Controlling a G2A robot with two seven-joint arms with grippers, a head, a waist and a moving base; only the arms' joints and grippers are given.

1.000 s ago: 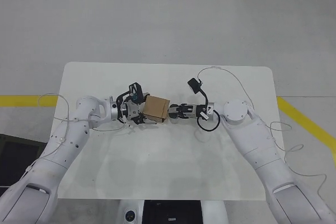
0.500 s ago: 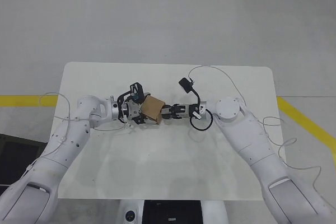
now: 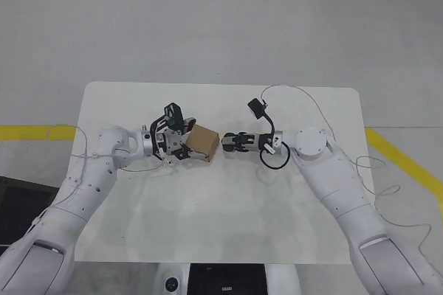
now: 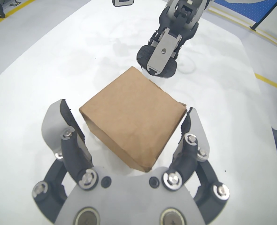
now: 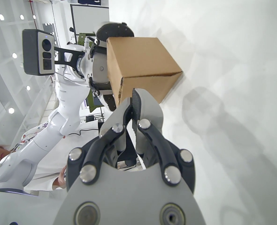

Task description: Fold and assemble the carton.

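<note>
A closed brown carton (image 3: 204,140) rests on the white table (image 3: 229,214), near its middle. My left gripper (image 3: 181,144) is open and straddles the carton (image 4: 131,115) from the left. One finger (image 4: 65,118) stands clear of the carton's side, and the other finger (image 4: 191,122) is at its corner. My right gripper (image 3: 227,141) is shut and empty, with its tips just off the carton's right side. In the left wrist view the right gripper (image 4: 158,71) sits a little beyond the carton's far corner. From the right wrist, the shut fingertips (image 5: 134,97) point at the carton (image 5: 140,57).
A thin white cable (image 3: 310,103) loops over the table's far right part, by my right arm. Another cable (image 3: 63,133) hangs off the left edge. The front half of the table is bare.
My right gripper pushed in against the carton, then drew back to the right. The carton shifted and turned slightly. My left wrist has rolled.
</note>
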